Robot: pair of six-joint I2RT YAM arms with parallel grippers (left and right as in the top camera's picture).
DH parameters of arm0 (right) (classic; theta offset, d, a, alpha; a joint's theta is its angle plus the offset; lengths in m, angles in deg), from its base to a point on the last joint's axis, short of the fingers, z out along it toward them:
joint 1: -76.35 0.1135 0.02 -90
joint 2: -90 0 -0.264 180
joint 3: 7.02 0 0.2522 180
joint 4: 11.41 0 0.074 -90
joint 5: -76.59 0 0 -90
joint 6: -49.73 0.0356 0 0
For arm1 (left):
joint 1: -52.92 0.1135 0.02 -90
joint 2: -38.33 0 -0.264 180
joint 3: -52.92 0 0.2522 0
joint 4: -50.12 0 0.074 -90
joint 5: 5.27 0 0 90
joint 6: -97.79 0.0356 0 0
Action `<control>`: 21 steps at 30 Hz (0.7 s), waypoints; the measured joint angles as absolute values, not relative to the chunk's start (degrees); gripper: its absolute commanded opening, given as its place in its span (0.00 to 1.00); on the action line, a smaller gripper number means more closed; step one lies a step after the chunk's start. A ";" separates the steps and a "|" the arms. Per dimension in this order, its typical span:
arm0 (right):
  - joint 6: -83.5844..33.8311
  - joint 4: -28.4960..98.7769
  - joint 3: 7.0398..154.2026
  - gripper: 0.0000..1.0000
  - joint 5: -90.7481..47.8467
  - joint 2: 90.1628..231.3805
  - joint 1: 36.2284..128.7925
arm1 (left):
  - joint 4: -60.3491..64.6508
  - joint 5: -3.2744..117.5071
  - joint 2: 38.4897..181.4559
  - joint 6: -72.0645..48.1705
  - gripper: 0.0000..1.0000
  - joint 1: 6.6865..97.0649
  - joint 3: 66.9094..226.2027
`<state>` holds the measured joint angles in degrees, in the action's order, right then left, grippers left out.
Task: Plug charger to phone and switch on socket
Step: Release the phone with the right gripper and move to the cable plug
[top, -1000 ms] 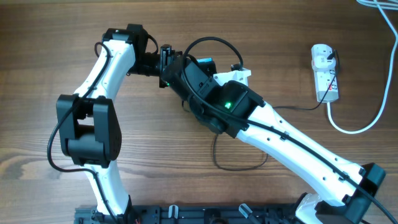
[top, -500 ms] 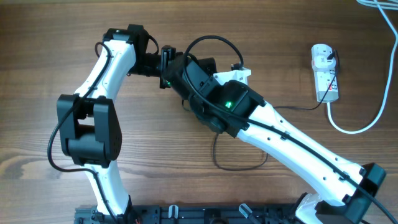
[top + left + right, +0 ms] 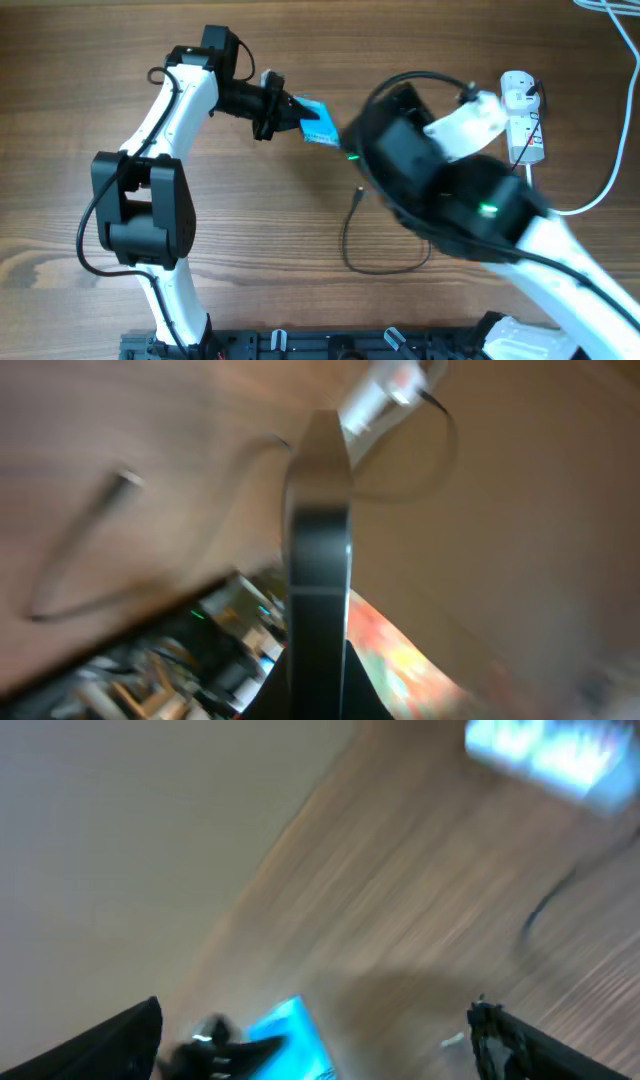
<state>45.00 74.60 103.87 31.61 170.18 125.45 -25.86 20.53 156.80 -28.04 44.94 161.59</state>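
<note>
well, the left gripper (image 3: 290, 110) has its fingers clamped on the phone (image 3: 320, 122), pinching it by one end so the teal screen sticks out toward the table's middle; in the left wrist view the phone shows as a narrow dark edge between the fingers. whether its far end rests on the wood i cannot tell. the right gripper (image 3: 315, 1025) stands with fingers wide apart and nothing between them, and that arm is blurred in the overhead view. the charger (image 3: 347, 240) lies loose on the table, its connector tip (image 3: 358, 192) just below the phone and apart from it, so it is not yet plugged in. the socket (image 3: 522, 125) sits near the right edge, partly hidden by the right arm, with its white lead (image 3: 590, 200) curling beside it.

the phone is likely stiff, light and slick-sided, so a firm pinch across its edges suits it, leaving the port end free. the cable looks thin and limp; it would flop if taken far back, so the best hold is probably right behind the tip, where it is rigid enough to aim
</note>
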 measured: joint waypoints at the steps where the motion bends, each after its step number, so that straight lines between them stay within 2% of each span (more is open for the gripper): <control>1: 36.85 75.56 103.89 1.00 29.68 169.04 123.26 | -26.06 22.21 156.80 -26.71 0.04 44.94 161.59; 4: 23.41 79.48 103.91 1.00 23.39 168.80 117.58 | -27.35 25.51 156.80 -21.33 0.04 44.94 161.59; 7: 16.39 81.62 103.14 1.00 17.49 169.18 112.57 | -29.01 26.76 156.80 -16.77 0.04 44.94 161.59; 9: 9.22 79.02 100.04 1.00 13.07 169.22 108.60 | -30.93 27.41 156.36 -12.72 0.04 44.94 161.55; 13: 5.99 76.90 94.49 1.00 11.28 169.28 106.72 | -31.37 31.06 149.46 -9.14 0.04 44.94 161.09; 16: 4.83 75.15 89.53 1.00 9.64 169.63 106.56 | -31.39 39.46 139.45 -9.93 0.04 44.94 161.13; 20: 1.85 69.47 84.39 1.00 4.57 169.74 106.56 | -32.70 56.05 131.99 -15.11 0.04 44.78 161.42; 21: -0.13 67.41 82.97 1.00 1.55 169.96 106.56 | -33.99 63.96 131.21 -17.25 0.04 44.74 161.42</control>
